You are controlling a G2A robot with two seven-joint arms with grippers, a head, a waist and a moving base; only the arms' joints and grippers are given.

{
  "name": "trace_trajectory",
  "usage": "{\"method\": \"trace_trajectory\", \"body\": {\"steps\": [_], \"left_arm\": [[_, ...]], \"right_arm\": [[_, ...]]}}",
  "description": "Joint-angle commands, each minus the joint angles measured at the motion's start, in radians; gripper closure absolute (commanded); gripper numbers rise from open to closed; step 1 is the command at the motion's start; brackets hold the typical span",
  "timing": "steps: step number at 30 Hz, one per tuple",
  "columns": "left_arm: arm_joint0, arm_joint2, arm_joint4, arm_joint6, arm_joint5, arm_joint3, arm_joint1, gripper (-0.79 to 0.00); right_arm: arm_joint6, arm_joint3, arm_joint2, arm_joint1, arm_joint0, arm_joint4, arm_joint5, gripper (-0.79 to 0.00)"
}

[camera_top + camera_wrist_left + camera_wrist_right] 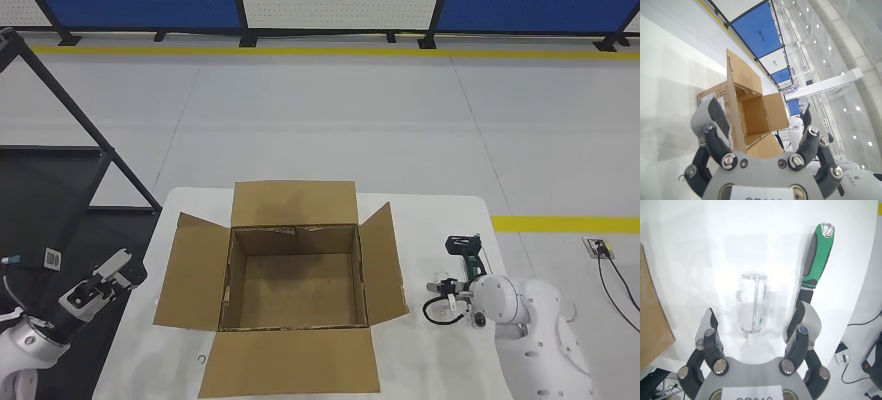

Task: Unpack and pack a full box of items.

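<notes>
The left gripper (761, 105), left of the box (295, 290), and the right gripper (755, 309), over a lying bottle (753, 302), both gape wide, empty. The tool (817, 256) is partly hidden behind the right gripper.

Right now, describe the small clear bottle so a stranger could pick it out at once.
Find the open cardboard box on the white table; the bottle lies to the robot's right of it, beside a long tool. It is see-through with a white label, while the tool has a green and grey handle.

white table (440, 225) w/ open cardboard box (295, 205) mid, clear bottle (752, 303) & green-handled tool (817, 255) lying to its right.
</notes>
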Motion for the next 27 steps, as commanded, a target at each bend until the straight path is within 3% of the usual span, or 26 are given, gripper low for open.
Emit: {"method": "trace_trajectory", "body": {"steps": [1, 3, 7, 9, 11, 22, 25, 27], "left_arm": [[0.003, 0.001, 0.002, 0.004, 0.003, -0.004, 0.0, -0.785], [0.004, 0.003, 0.004, 0.006, 0.006, -0.009, 0.0, -0.785], [0.002, 0.007, 0.01, 0.01, 0.01, -0.013, 0.001, -0.785], [0.001, 0.009, 0.011, 0.01, 0.011, -0.014, 0.001, -0.785], [-0.001, 0.01, 0.011, 0.011, 0.012, -0.014, 0.002, -0.785], [-0.01, 0.016, 0.016, 0.015, 0.014, -0.009, 0.004, -0.785], [-0.012, 0.015, 0.016, 0.013, 0.013, -0.006, 0.005, -0.785], [-0.013, 0.014, 0.014, 0.011, 0.012, -0.005, 0.005, -0.785]], "right_arm": [[-0.002, 0.019, -0.004, 0.001, 0.006, 0.003, -0.003, -0.588], [-0.004, 0.036, -0.007, 0.002, 0.012, 0.005, -0.004, -0.643], [-0.004, 0.066, -0.014, 0.005, 0.021, 0.009, -0.01, -0.557], [-0.005, 0.073, -0.016, 0.007, 0.023, 0.013, -0.015, -0.459], [-0.004, 0.075, -0.018, 0.008, 0.023, 0.015, -0.019, -0.409], [0.005, 0.104, -0.038, 0.014, 0.041, 0.038, -0.025, -0.345], [0.008, 0.098, -0.041, 0.016, 0.044, 0.04, -0.024, -0.219], [0.013, 0.091, -0.04, 0.018, 0.045, 0.041, -0.024, -0.009]]}}
